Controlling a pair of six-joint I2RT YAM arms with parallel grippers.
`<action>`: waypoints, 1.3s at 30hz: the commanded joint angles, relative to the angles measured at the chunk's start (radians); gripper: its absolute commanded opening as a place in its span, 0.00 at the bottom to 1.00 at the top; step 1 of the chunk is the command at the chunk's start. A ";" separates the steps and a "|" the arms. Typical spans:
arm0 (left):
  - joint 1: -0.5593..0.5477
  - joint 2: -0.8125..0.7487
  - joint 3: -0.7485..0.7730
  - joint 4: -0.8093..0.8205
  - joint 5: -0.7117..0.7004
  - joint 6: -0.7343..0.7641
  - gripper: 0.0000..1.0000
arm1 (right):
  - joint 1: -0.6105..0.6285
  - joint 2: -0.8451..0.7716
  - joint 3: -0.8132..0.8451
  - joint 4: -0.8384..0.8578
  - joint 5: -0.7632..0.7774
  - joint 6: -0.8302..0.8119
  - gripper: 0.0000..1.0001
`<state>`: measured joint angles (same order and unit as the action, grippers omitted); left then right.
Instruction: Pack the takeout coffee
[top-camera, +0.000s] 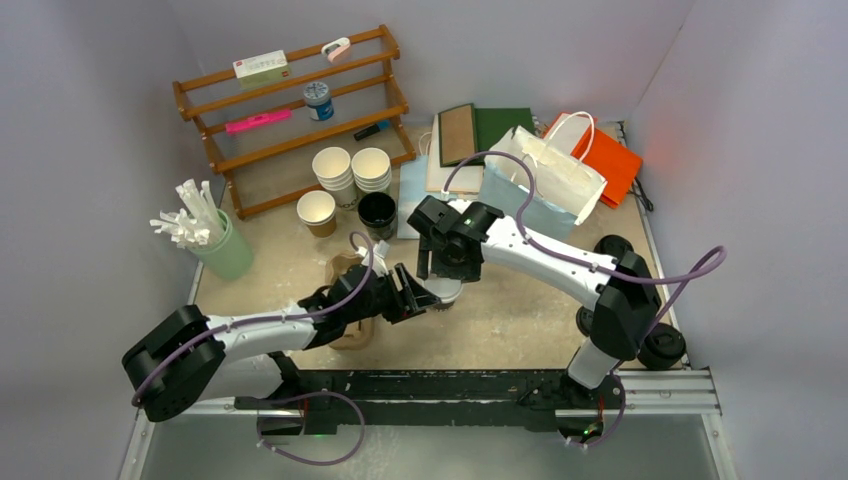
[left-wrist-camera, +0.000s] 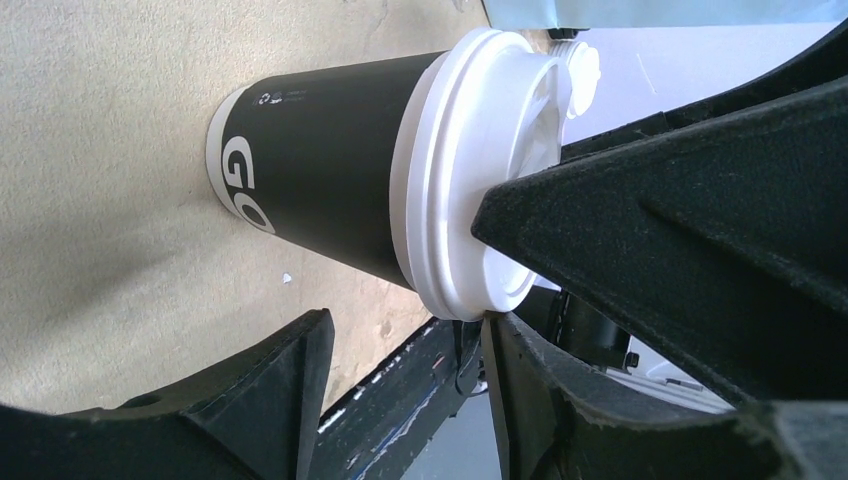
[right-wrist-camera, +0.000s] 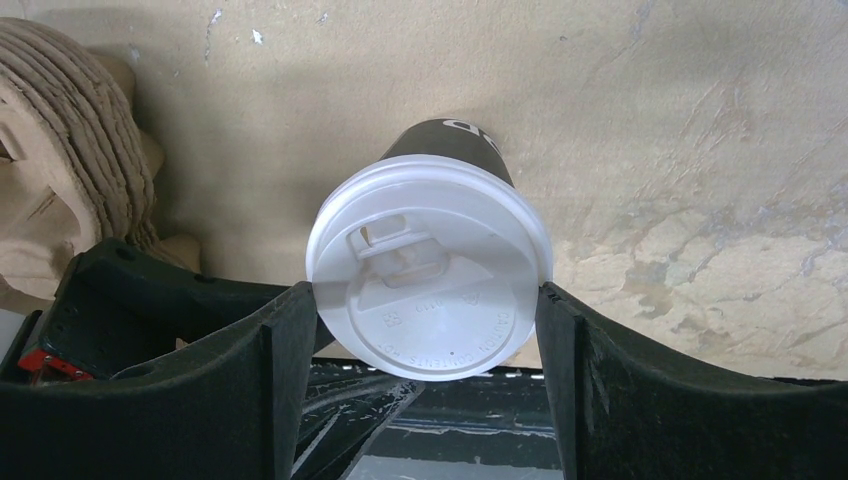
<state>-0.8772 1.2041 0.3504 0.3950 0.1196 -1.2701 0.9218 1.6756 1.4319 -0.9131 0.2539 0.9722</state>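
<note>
Takeout coffee (left-wrist-camera: 320, 170) upright, mid-bench toward front edge. Right gripper (right-wrist-camera: 425, 305) pinches white lid (right-wrist-camera: 430, 250), 2 sides touching. Left gripper (left-wrist-camera: 405, 330) spread, just beside cup.

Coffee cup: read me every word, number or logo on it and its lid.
"GO": large white letters on the black coffee cup; any further letters are hidden.
Small white print near its base: too small to read.
Raised lettering on the white lid: too faint to read.
</note>
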 joint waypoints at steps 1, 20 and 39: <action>0.003 0.048 0.002 -0.220 -0.085 0.019 0.57 | -0.002 0.071 -0.087 -0.013 0.001 0.041 0.57; 0.003 -0.137 0.130 -0.530 -0.062 0.138 0.67 | -0.013 0.118 -0.017 -0.081 -0.083 -0.151 0.58; 0.276 -0.258 0.189 -0.624 0.229 0.230 0.60 | -0.026 -0.040 -0.140 0.181 -0.296 -0.978 0.61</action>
<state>-0.6434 0.8635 0.4435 -0.2787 0.2417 -1.1488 0.8940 1.6390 1.3811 -0.7753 0.0628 0.2504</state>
